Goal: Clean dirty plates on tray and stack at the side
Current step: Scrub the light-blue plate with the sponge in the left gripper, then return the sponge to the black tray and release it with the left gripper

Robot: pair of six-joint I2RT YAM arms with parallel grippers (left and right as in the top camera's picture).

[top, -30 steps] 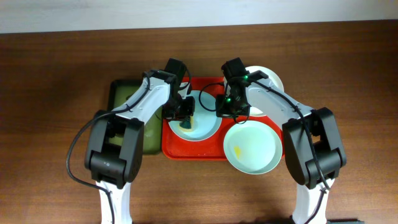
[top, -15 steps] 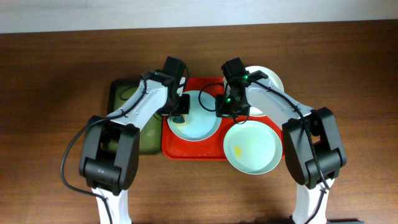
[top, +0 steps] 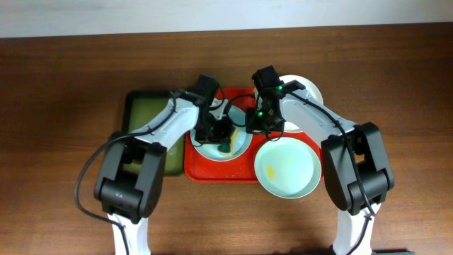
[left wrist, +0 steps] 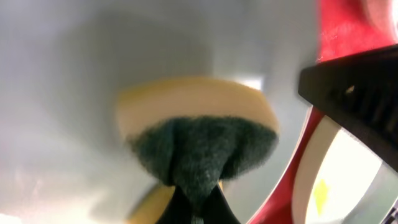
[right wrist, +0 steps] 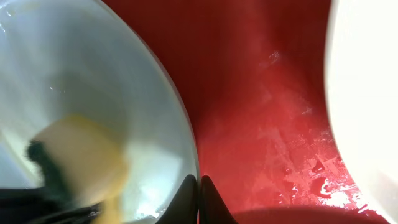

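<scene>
Sponge (top: pixel 226 147) rightward, half hidden under left tool (top: pixel 222 140)

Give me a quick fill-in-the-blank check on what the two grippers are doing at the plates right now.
1. The left gripper is shut on a ___ held against the pale plate.
2. The right gripper pinches that plate's ___.
3. The front plate carries a ___ smear.
4. The pale plate lies on the ___ tray.

Missing words: sponge; rim; yellow; red.
</scene>
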